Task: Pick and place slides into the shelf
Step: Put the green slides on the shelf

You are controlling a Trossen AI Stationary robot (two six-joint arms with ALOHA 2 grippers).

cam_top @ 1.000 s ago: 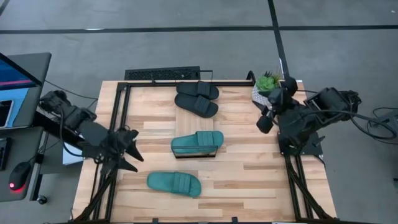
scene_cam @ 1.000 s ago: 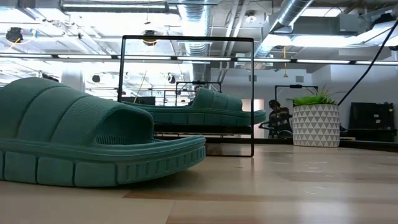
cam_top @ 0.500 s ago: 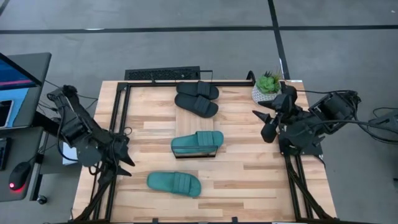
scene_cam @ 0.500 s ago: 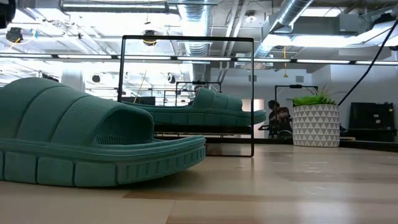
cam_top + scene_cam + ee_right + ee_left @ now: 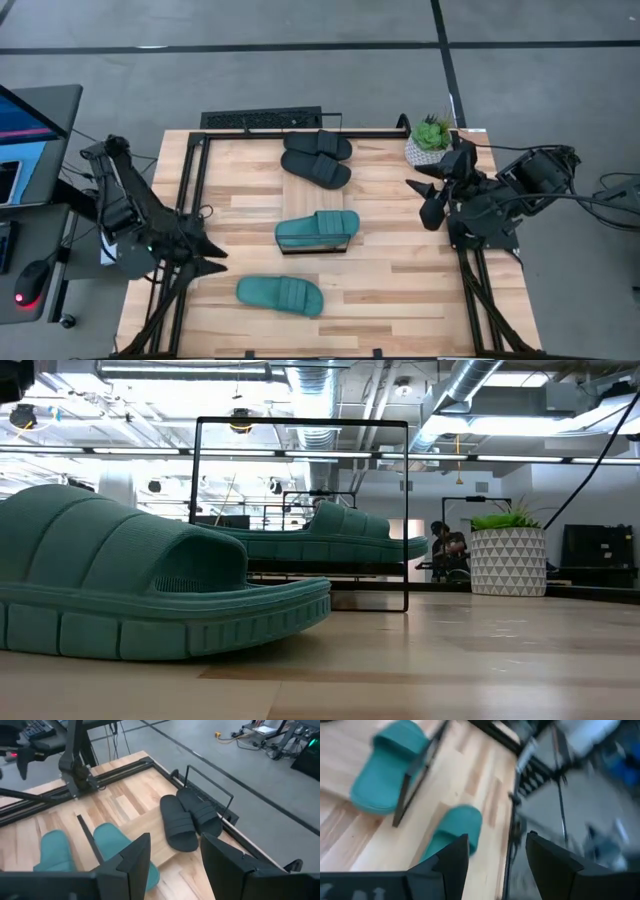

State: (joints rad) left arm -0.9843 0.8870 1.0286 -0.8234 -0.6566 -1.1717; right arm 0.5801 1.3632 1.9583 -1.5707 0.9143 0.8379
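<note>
Teal slide (image 5: 280, 294) lies loose; left pincer (image 5: 212, 257), open and empty, should straddle its strap; right pincer (image 5: 428, 198) waits open.

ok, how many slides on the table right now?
4. Two black slides side by side at the far edge, one teal slide mid-table on the shelf, one teal slide on the near tabletop. None look hidden.

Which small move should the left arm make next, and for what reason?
Probably the left gripper should move toward the loose teal slide and lower over it. Its fingers are open and hold nothing. This slide lies flat on the table near that gripper, while the other teal slide already rests on the shelf. The right gripper waits at the right side.
</note>
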